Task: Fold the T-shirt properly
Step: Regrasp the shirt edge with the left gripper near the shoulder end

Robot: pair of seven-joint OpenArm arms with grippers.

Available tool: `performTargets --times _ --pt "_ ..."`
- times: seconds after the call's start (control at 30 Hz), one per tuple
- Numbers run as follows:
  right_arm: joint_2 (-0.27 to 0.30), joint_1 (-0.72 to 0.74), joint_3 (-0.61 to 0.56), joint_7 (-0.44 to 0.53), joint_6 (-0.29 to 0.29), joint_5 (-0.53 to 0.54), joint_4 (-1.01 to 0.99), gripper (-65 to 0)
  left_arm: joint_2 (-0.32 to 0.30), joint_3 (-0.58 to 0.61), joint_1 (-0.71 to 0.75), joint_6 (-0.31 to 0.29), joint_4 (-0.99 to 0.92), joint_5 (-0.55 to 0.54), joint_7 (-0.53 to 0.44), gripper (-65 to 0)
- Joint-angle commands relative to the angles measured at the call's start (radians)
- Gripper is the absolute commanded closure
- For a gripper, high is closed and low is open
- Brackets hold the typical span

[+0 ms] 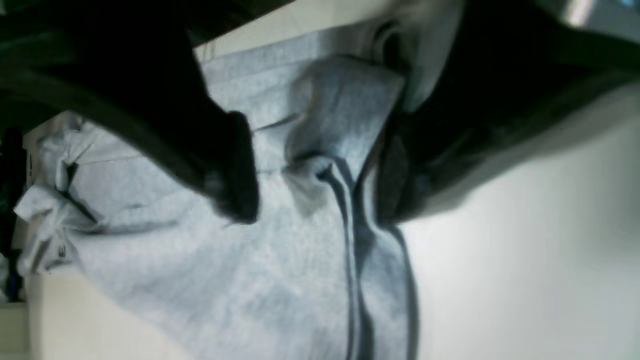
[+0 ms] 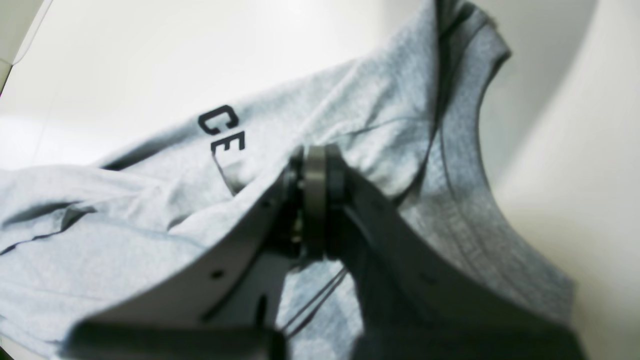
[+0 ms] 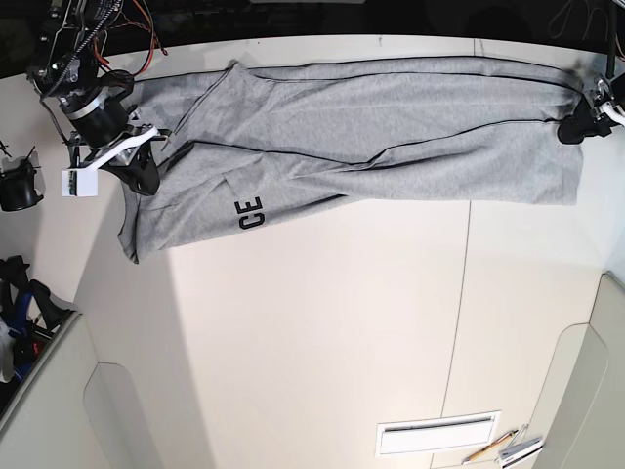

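Note:
The T-shirt [image 3: 391, 137], light heather grey, lies stretched in a long band across the far side of the table, with black letters "CE" [image 3: 251, 212] at its left part. My left gripper [image 3: 574, 125] is at the shirt's right end. In the left wrist view the left gripper [image 1: 315, 210] has its two dark fingers apart, straddling a raised fold of the T-shirt [image 1: 280, 280] by a hem. My right gripper [image 3: 146, 176] is at the left end. In the right wrist view the right gripper [image 2: 315, 165] is shut, with the T-shirt [image 2: 350, 115] bunched at its tips beside the letters [image 2: 222, 130].
The white table [image 3: 322, 322] has a seam running down its right half. A white slotted plate [image 3: 439, 438] and a pencil-like tool [image 3: 503, 447] lie near the front right edge. A dark device [image 3: 20, 181] sits off the left edge, and wires [image 3: 127, 20] hang at the back left.

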Motion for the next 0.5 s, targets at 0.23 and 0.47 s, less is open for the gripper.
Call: performTargets --times 0.23,0.47 --pt "0.006 0.006 0.003 0.019 0.011 0.016 0.015 0.0 -0.017 -0.002 0.002 -0.001 0.008 0.002 0.018 0.0" --pt "0.006 0.006 0.003 0.019 0.011 0.015 0.015 0.0 -0.021 -0.002 0.001 -0.001 0.014 0.003 -0.034 0.0"
